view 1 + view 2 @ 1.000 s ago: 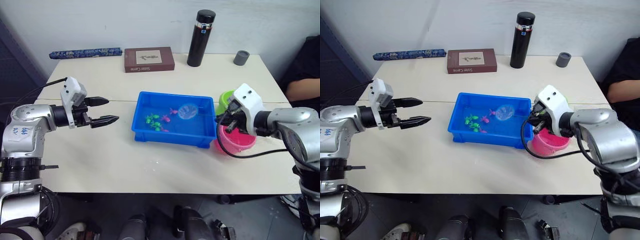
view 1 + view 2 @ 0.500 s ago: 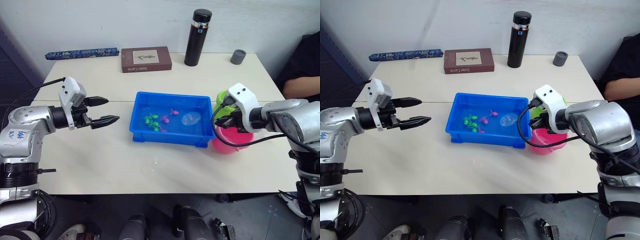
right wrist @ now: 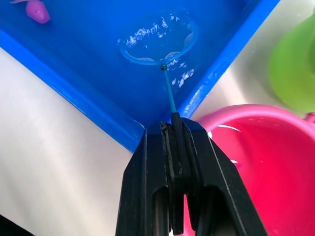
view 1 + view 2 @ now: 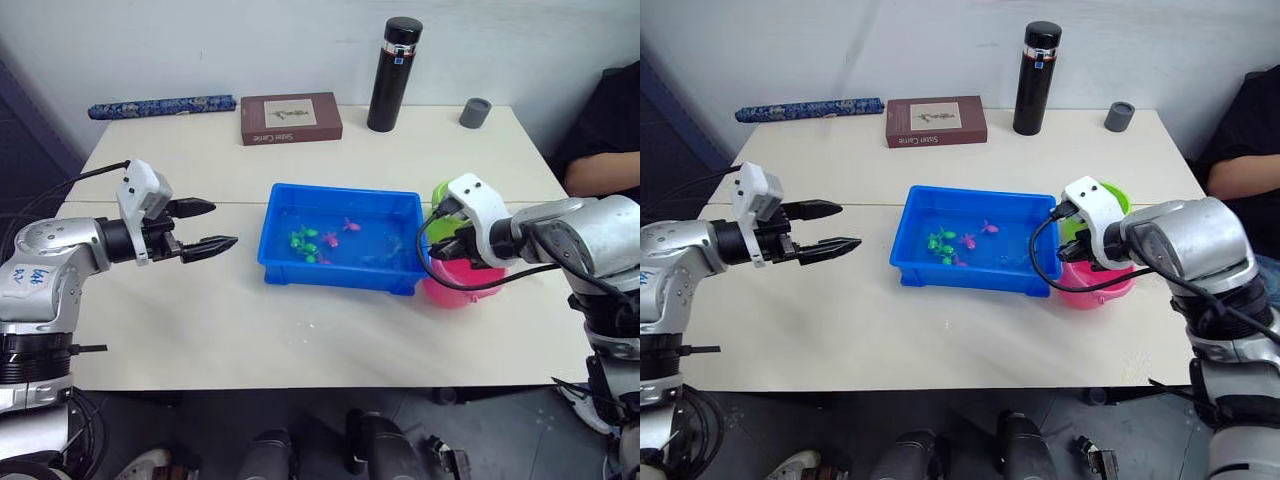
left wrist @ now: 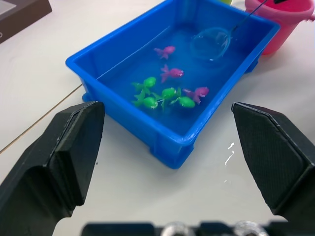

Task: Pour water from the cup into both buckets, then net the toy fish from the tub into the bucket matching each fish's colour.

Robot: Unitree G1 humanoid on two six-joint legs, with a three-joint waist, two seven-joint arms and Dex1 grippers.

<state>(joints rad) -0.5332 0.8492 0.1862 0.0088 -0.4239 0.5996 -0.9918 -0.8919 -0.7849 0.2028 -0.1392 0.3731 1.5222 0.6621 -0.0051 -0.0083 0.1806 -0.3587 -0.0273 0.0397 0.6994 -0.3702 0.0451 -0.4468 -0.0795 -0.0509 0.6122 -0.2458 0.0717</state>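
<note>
The blue tub (image 4: 285, 262) sits mid-table holding water, several green fish (image 5: 167, 93) and pink fish (image 5: 172, 73). My right gripper (image 3: 173, 129) is shut on the net's thin handle, above the pink bucket (image 4: 462, 290) at the tub's right end. The net (image 3: 156, 42) has its hoop dipped in the water at the tub's right part, apart from the fish. The green bucket (image 4: 443, 197) stands just behind the pink one. My left gripper (image 4: 222, 224) hangs open over the table left of the tub, holding nothing. The cup stands at the table's back right.
Along the table's back edge stand a black flask (image 4: 390, 75), a brown book (image 4: 290, 118), a small grey cup (image 4: 475, 112) and a long blue patterned roll (image 4: 160, 105). A person's arm (image 4: 600, 175) rests at the far right edge.
The net hoop has sunk from above the water into it, toward the tub's near right corner, with my right gripper moving lower. The left arm has stayed about where it was.
</note>
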